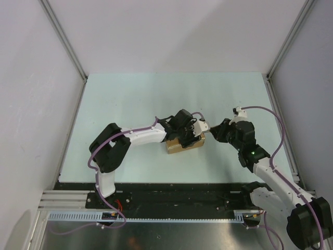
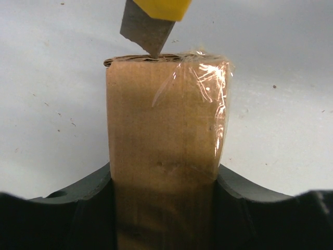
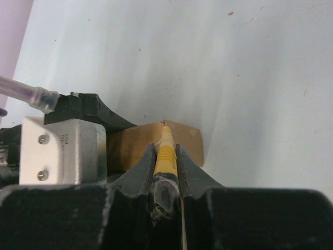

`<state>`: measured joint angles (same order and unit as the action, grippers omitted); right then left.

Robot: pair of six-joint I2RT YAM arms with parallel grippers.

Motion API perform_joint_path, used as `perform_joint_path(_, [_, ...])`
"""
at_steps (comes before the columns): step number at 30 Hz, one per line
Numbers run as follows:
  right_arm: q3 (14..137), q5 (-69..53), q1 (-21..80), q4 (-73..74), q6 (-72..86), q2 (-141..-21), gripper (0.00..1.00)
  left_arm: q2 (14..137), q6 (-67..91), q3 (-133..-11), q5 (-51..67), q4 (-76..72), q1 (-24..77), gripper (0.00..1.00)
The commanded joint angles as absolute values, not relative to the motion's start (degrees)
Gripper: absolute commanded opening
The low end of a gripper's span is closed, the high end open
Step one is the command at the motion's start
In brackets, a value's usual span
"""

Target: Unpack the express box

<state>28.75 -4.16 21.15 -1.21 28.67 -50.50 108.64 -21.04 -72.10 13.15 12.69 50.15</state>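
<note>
We see a pale, mint-tinted table (image 1: 135, 99), matte and flecked with small dark specks and faint scratches. Only one thing lies directly on it: the express box (image 2: 161, 130), plain brown cardboard. It sits flat on the surface, clasped on both sides by the left gripper (image 2: 164, 177). Clear glossy tape (image 2: 210, 99) wraps the box's far right corner, away from that gripper. Seen from the right gripper (image 3: 165, 156), the box rests just ahead of the fingertips, with bare table stretching beyond it and off to the right.

One express box (image 1: 180, 147), one utility knife (image 3: 166, 150), two hands (image 1: 186, 136) (image 1: 215, 133)
</note>
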Motion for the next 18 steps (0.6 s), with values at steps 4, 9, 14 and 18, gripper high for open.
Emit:
perform_joint_path(4, [31.29,-4.13,20.92,-3.08,26.72,-52.47,0.00,111.27,-28.57,-70.22,9.67,14.77,49.04,0.20])
perform_joint_path(9, [31.29,-5.09,21.35,-2.11,26.10,-52.82,0.00,111.88,-27.69,-70.93,9.15,14.77,49.04,0.19])
perform_joint_path(14, [31.20,-6.68,22.85,2.43,26.19,-52.56,0.00,113.29,-25.93,-72.50,9.40,15.38,48.78,0.17])
perform_joint_path(18, [30.41,-7.03,24.70,6.49,26.45,-51.42,0.00,115.13,-24.79,-74.35,10.54,17.66,48.16,0.16])
